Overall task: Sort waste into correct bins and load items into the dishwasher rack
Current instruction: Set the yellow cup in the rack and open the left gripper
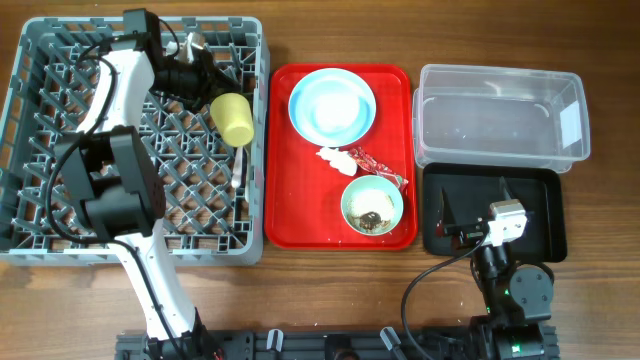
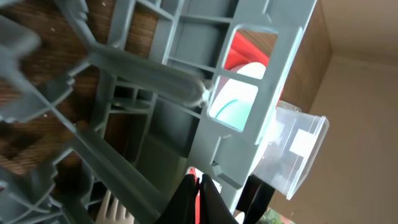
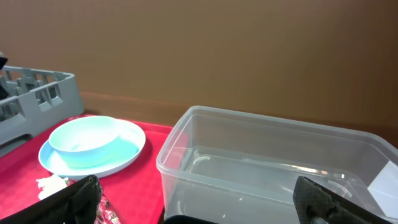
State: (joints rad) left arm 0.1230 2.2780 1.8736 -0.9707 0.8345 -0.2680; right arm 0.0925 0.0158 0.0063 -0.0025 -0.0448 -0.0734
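Observation:
The grey dishwasher rack fills the left side, and my left gripper reaches into its far right corner. A yellow cup lies in the rack just below that gripper. In the left wrist view the left gripper is shut with nothing between its fingers, above the rack grid, and a white fork lies beside it. My right gripper is open, facing the clear tub, and it hovers over the black tray. The tissue, red wrapper and a bowl with food scraps lie on the red tray.
The red serving tray sits between the rack and the bins. It carries a light blue plate with a pale bowl on it. A white utensil lies in the rack. The clear tub stands behind the black tray.

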